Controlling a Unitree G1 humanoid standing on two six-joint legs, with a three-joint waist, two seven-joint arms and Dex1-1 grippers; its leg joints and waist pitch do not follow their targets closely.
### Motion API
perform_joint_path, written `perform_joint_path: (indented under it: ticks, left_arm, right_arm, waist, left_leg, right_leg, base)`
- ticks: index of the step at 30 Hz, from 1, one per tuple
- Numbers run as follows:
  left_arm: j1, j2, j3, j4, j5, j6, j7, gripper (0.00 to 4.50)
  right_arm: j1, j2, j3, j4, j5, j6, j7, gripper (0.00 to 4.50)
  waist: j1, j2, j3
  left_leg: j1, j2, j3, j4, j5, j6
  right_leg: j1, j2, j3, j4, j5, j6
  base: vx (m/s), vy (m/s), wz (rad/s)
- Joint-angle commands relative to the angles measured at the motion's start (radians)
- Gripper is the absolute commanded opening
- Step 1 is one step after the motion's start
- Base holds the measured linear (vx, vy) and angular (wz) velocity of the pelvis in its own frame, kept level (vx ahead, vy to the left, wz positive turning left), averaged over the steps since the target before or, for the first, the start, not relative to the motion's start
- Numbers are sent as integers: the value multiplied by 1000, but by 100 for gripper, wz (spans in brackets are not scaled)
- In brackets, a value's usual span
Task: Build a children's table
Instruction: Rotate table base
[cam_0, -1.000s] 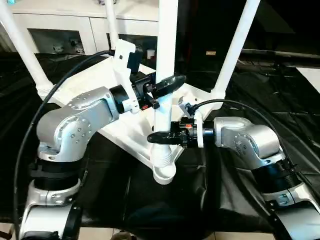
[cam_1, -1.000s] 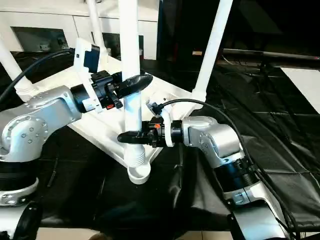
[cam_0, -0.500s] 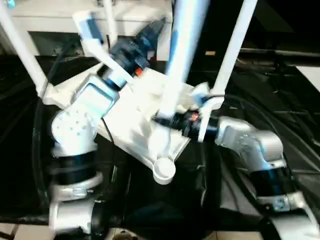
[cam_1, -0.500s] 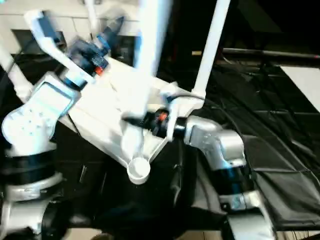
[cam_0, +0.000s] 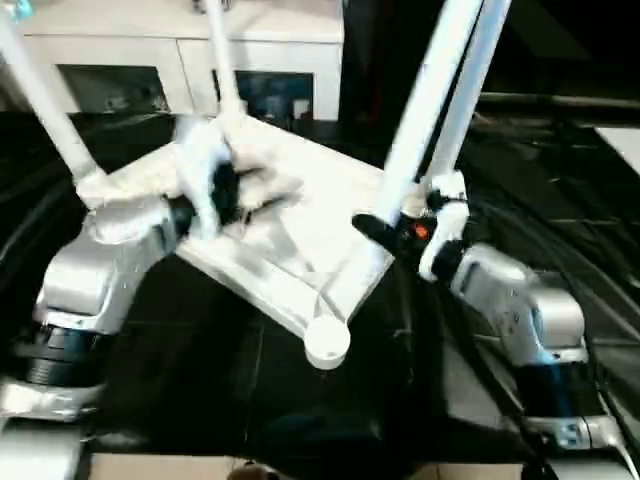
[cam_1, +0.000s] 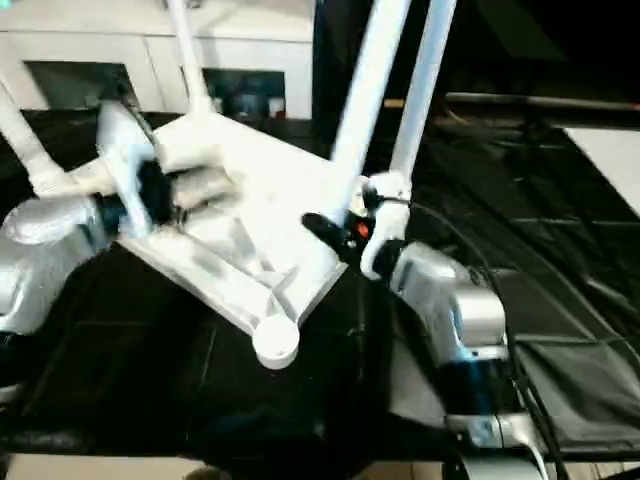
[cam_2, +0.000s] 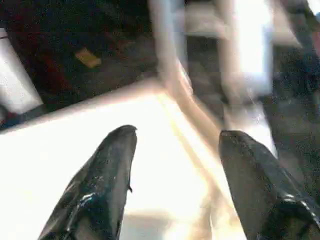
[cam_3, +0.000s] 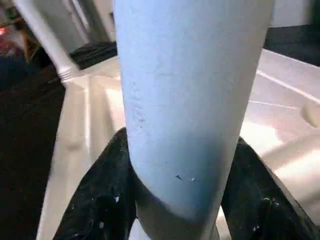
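The right hand (cam_0: 385, 228) pinches a loose white leg (cam_0: 425, 110) near its lower end, its long axis slanting up and away — well off the empty near corner socket (cam_0: 327, 342), which lies below and to the left. The left hand (cam_2: 175, 150), fingers spread and empty, hovers over the upturned white tabletop (cam_0: 290, 225) on the black-draped bench (cam_0: 230, 360).

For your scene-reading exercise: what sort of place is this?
Probably an indoor robotics lab or workshop: a work surface under black sheeting, a white glass-door cabinet behind, and an upturned white tabletop.
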Motion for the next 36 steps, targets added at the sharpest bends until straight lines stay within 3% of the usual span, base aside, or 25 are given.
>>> perform_joint_path:
  ticks: [1,4,7,8,11,13,16,18,29,32,33,35,36]
  left_arm:
    - [-9,35,-106,51,115,-90,-107,300]
    - [-7,45,-190,98,175,-163,-185,300]
    - [-24,23,-237,181,219,-228,-229,271]
    - [-33,18,-250,209,237,-252,-238,271]
    - [-46,11,-265,248,259,-287,-242,264]
    - [-68,7,-284,303,290,-330,-257,227]
    - [-103,-2,-309,385,349,-401,-249,225]
    - [-126,-15,-323,443,385,-441,-235,184]
    - [-182,-65,-351,588,466,-536,-209,113]
    - [-190,-83,-346,599,461,-521,-245,103]
    - [-187,-84,-343,576,449,-460,-289,96]
    - [-185,-86,-339,566,441,-427,-313,87]
    - [-173,-81,-335,523,429,-330,-342,81]
  right_arm:
    - [18,0,-25,-39,-15,-47,-24,184]
    - [40,3,-5,-56,-41,-94,-16,184]
    - [61,-4,15,-68,-49,-131,14,184]
    - [65,-6,16,-73,-45,-135,20,184]
    - [70,-10,17,-81,-41,-130,22,184]
    - [75,-18,19,-91,-31,-130,33,184]
    - [83,-28,24,-101,-29,-134,54,184]
    - [87,-34,26,-105,-29,-136,66,184]
    - [90,-46,34,-106,-31,-138,87,184]
    - [90,-48,37,-101,-36,-142,91,184]
    - [90,-50,39,-101,-37,-142,91,184]
    - [90,-50,39,-101,-37,-142,90,184]
    - [90,-51,37,-102,-37,-138,86,184]
  waist:
    - [-3,17,-77]
    - [-2,22,-78]
    - [-3,22,-77]
    - [-4,18,-76]
    - [-7,17,-76]
    - [-9,15,-76]
    - [-9,15,-75]
    - [-9,12,-77]
    - [-4,12,-77]
    - [-3,12,-79]
    - [-2,18,-79]
    - [-5,14,-79]
    - [-9,16,-80]
  left_leg:
    - [26,45,-21,-90,-187,-74]
    - [26,47,-22,-91,-208,-83]
    - [25,48,-21,-92,-217,-86]
    - [25,48,-20,-91,-232,-79]
    - [23,48,-20,-92,-226,-72]
    - [24,48,-21,-91,-230,-68]
    - [25,49,-20,-90,-232,-60]
    - [25,52,-22,-92,-228,-62]
    - [22,52,-20,-88,-219,-53]
    - [23,54,-21,-88,-210,-51]
    - [23,54,-22,-87,-208,-52]
    - [20,53,-21,-88,-199,-51]
    - [20,54,-22,-87,-185,-47]
  right_leg:
    - [44,-65,48,-67,-148,-160]
    - [44,-71,49,-67,-165,-169]
    - [45,-72,49,-65,-162,-184]
    - [47,-75,51,-69,-181,-185]
    - [46,-73,51,-69,-180,-190]
    - [46,-73,50,-71,-191,-194]
    - [45,-74,51,-74,-205,-188]
    - [47,-77,51,-70,-198,-191]
    - [48,-81,51,-72,-189,-209]
    - [47,-82,51,-70,-178,-216]
    - [47,-83,51,-67,-169,-220]
    - [51,-82,50,-66,-152,-227]
    - [52,-82,49,-62,-125,-239]
  base:
    - [0,0,0]
    - [0,0,0]
    - [0,0,0]
    - [0,0,0]
    - [0,0,0]
    - [0,0,0]
    - [0,0,0]
    - [0,0,0]
    - [0,0,0]
    - [0,0,0]
    - [0,0,0]
    - [0,0,0]
    - [0,0,0]
